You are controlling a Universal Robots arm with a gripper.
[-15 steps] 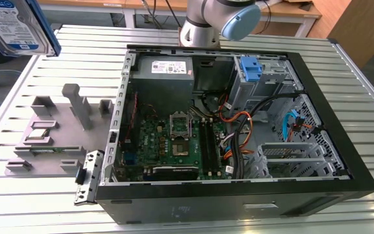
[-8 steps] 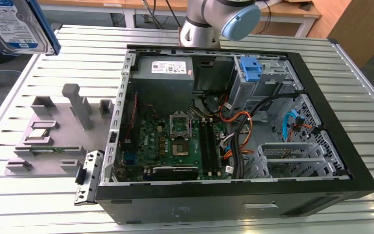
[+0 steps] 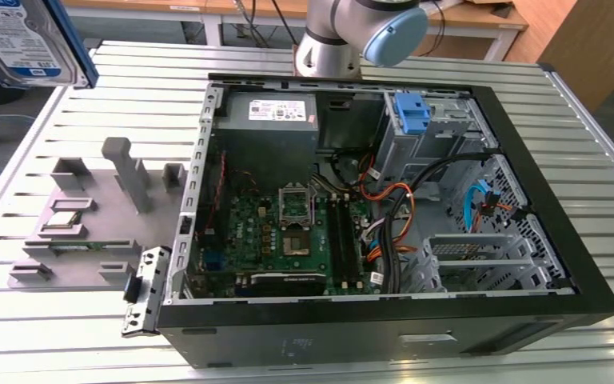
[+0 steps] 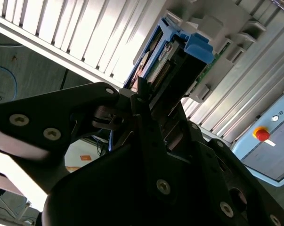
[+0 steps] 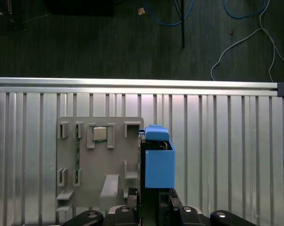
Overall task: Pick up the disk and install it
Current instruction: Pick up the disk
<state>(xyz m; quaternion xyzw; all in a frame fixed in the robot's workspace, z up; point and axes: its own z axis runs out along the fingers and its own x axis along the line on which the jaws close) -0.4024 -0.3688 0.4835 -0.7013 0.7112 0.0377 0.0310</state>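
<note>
The disk (image 3: 25, 36), a silver drive with a white-and-blue label in a blue carrier, hangs high in the air at the exterior view's far left, close to the camera. In the first wrist view its blue carrier (image 5: 158, 160) stands edge-on over the slatted table, beside the grey parts fixture (image 5: 97, 160). My gripper (image 5: 149, 200) is shut on the disk, with a black finger on either side. The second wrist view shows the disk (image 4: 177, 59) sticking out past the gripper (image 4: 149, 101), handle end away from the fingers.
The open computer case (image 3: 195, 240) lies on the slatted table, with a grey drive cage topped by a blue bracket (image 3: 412, 112) at its far right corner. The grey fixture (image 3: 93, 216) sits left of the case. Cables (image 5: 245, 37) lie on the floor beyond the table edge.
</note>
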